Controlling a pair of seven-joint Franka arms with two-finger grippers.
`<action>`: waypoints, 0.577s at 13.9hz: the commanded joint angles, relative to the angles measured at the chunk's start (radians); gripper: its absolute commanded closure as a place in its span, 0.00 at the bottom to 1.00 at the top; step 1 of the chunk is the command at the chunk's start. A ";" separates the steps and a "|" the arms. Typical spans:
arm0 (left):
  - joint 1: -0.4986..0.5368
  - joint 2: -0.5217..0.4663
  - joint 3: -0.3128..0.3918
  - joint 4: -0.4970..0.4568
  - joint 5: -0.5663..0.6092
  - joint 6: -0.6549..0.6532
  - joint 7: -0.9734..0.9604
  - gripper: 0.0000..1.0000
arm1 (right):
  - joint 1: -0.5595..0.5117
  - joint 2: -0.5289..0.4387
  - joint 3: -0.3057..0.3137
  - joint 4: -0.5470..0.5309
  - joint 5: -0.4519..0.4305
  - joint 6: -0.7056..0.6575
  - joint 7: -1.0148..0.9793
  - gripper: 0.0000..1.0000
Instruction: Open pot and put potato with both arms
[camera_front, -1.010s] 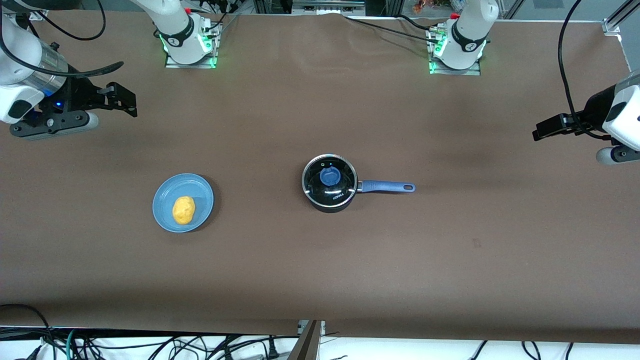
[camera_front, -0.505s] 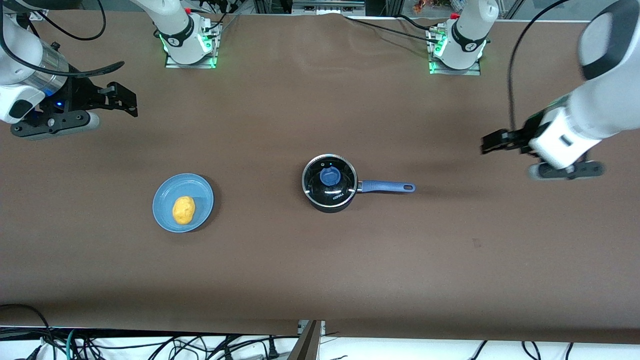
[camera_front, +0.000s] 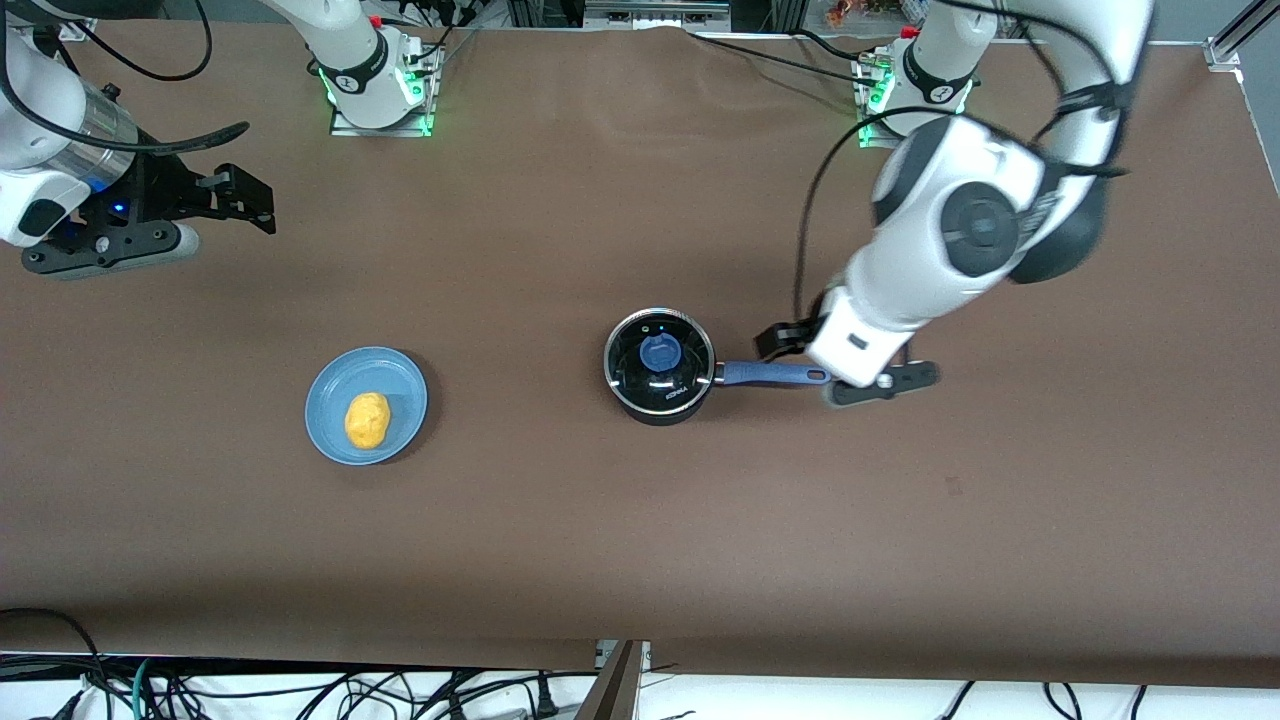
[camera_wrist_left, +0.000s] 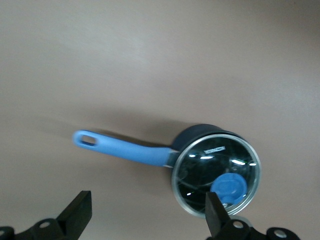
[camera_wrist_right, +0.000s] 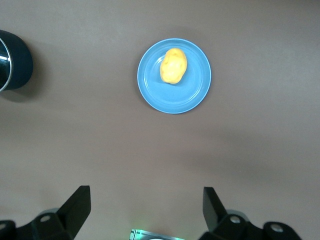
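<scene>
The left claw (camera_front: 790, 338), fingers spread wide and holding nothing, hangs over the end of the long blue handle (camera_front: 770, 374) at centre right of the front view. The small round black saucepan (camera_front: 660, 366) sits mid-frame on the brown worktop (camera_front: 640, 520), its clear glass lid (camera_wrist_left: 216, 181) on, blue knob (camera_front: 660, 353) on top. To lift the lid cleanly, the claw should, I judge, centre over the knob, descend straight and close squarely. The right claw (camera_front: 235, 198), also released and empty, waits at upper left. The small oval yellow potato (camera_front: 367, 420) lies on a flat light-blue plate (camera_front: 330, 395) at lower left of centre.
</scene>
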 joint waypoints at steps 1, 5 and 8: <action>-0.077 0.076 0.009 0.019 0.070 0.081 -0.122 0.00 | -0.004 0.000 0.006 0.011 0.007 -0.004 -0.003 0.01; -0.143 0.155 -0.005 0.030 0.109 0.165 -0.273 0.00 | -0.006 0.052 0.005 0.007 0.007 -0.012 -0.003 0.01; -0.211 0.215 -0.005 0.062 0.158 0.199 -0.370 0.00 | -0.015 0.166 0.000 0.008 0.001 -0.012 -0.003 0.01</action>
